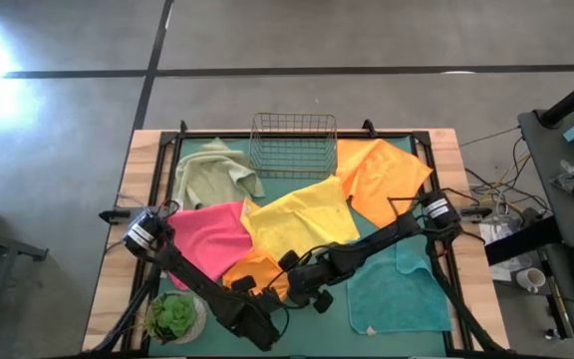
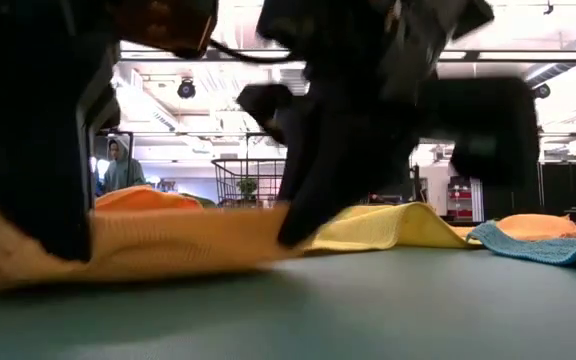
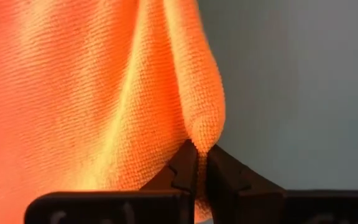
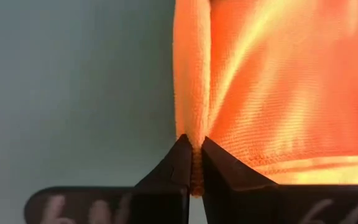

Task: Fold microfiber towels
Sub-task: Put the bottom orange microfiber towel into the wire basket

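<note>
Both grippers are working low at the near middle of the table, each one pinching an edge of the same orange towel, which is lying partly under the yellow towel. The left gripper is clamping a bunched fold of the cloth between closed fingers, and the right gripper is squeezing a rolled hem the same way. The two grips are sitting side by side along the towel's near edge, left arm on the left end, right arm on the right, so the edge is running left to right between them. The rest of the cloth is spreading away toward the far side, so any fold probably has to carry this near edge away over it.
</note>
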You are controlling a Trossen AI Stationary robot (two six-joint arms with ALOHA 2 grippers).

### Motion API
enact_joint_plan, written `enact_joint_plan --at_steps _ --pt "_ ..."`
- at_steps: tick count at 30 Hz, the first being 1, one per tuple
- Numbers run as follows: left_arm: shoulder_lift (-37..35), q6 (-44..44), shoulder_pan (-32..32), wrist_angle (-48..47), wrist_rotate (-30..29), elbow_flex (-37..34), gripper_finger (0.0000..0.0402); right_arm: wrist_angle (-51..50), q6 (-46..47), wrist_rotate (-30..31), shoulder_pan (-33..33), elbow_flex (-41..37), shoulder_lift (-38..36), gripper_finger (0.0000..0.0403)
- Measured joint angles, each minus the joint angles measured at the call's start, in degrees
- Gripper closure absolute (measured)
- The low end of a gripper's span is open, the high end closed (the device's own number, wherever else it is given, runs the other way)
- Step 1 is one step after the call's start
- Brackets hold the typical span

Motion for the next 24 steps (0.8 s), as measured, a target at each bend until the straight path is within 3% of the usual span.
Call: enact_joint_plan --at_steps 10,24 --pt "-4.5 13.2 3.9 -5.8 -0.6 7.0 0.0398 -10.6 11.2 -0.3 0.0 -0.1 -11.3 0.0394" --pt "-14.8 30.9 8.1 -17.8 -3.3 14.5 0.0398 -15.2 27.2 6.9 0.1 -0.1 -25.5 0.0394"
